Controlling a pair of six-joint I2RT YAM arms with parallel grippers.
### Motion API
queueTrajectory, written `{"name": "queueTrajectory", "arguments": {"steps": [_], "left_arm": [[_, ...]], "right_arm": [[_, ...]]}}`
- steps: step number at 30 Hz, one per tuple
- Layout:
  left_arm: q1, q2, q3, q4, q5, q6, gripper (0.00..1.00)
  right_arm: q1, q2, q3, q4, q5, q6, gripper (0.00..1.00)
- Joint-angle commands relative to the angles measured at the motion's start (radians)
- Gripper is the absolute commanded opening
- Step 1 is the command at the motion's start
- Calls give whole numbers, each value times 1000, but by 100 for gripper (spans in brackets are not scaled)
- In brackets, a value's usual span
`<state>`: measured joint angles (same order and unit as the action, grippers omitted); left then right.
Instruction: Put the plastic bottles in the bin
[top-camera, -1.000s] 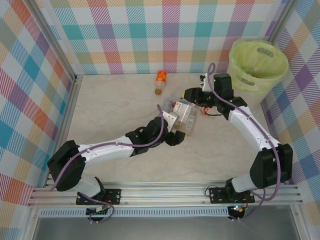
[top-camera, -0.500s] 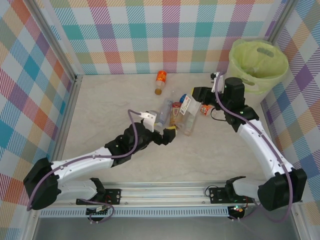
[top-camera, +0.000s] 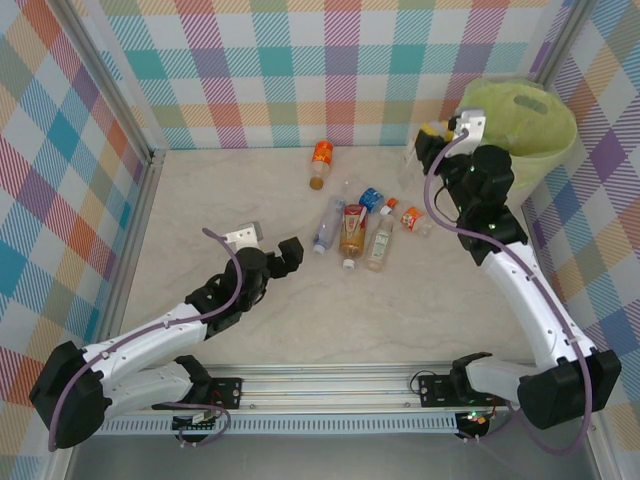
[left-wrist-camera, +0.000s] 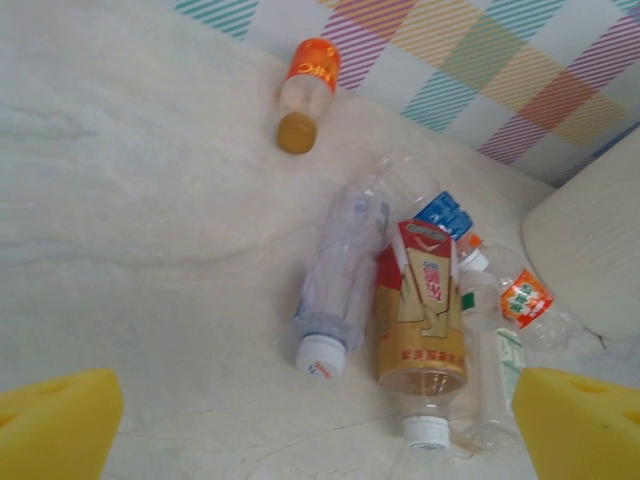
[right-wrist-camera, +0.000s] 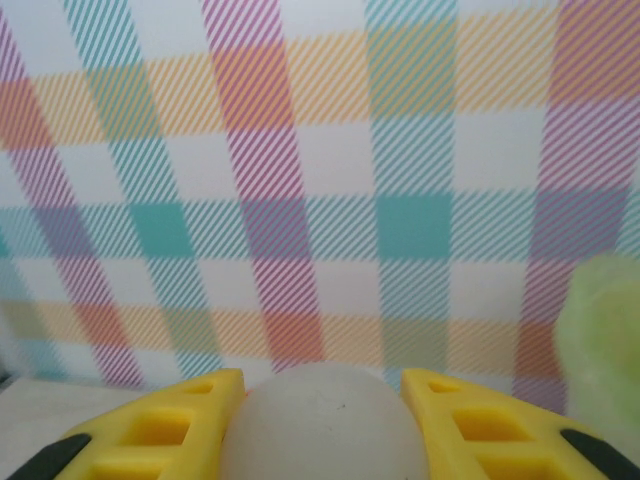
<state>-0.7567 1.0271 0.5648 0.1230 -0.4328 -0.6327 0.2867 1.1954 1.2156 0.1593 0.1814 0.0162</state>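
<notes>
– Plastic bottles (top-camera: 352, 230) on the table (top-camera: 200, 200): how many, left to right?

– Six lie ahead of the left claw (left-wrist-camera: 315, 400), whose yellow pads (left-wrist-camera: 60, 420) stand wide apart. Farthest off, ahead and to the left, an orange-labelled bottle (left-wrist-camera: 310, 85) lies alone near the checked wall (left-wrist-camera: 480, 60). Nearer, dead ahead, there is a clear bottle (left-wrist-camera: 340, 270) with a white cap. Just beside it on the right is a red-and-gold bottle (left-wrist-camera: 422, 320), and beyond those a blue-labelled bottle (left-wrist-camera: 445, 213). Next comes a slim bottle (left-wrist-camera: 490, 370) with a green-and-white label, then a small orange-banded bottle (left-wrist-camera: 525, 298) farthest right.

– Any writing?

– White letters on the orange label and print on the red one, both too blurred to read.

– And a seventh?

– The overhead camera puts the right claw (top-camera: 432, 132) well right of that cluster, just left of the bin (top-camera: 545, 165). Its own camera adds what the overhead one cannot: the pads are closed on a pale bottle (right-wrist-camera: 325, 430), seen end-on, with the lime-green bag (right-wrist-camera: 600, 340) just to the claw's right. The left claw's camera catches the bin as a pale curved wall at the far right.
</notes>
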Motion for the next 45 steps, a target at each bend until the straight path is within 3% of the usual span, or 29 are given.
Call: {"name": "queueTrajectory", "arguments": {"steps": [1,7,11,19,27,31,35,37,45], "left_arm": [[15,-16,-3,-35,14,-50,100],[25,-10,-5,-43,23,-63,100],[29,-25,-18,-70,23,-74,100],[56,0,-17,-79,103,-90,100],[63,123,59,-96,178,-81,100],[66,187,99,-95,211,-81,100],[68,229,137,-107,243,-75,100],[68,242,146,-115,249,-76,100],[81,288,195,-162,297,-38,100]], "right_arm": [[-24,52,97,310,187,-210,0],[-127,212,215,578,300,-279,0],[-194,321,304,598,352,-383,0],[-286,397,273,502,374,-350,0],[-316,479,215,620,392,-666,6],[-311,477,208,600,379,-702,19],[-313,471,227,551,385,-691,51],[-314,466,242,514,397,-670,61],[-314,394,284,276,409,-534,76]]}}
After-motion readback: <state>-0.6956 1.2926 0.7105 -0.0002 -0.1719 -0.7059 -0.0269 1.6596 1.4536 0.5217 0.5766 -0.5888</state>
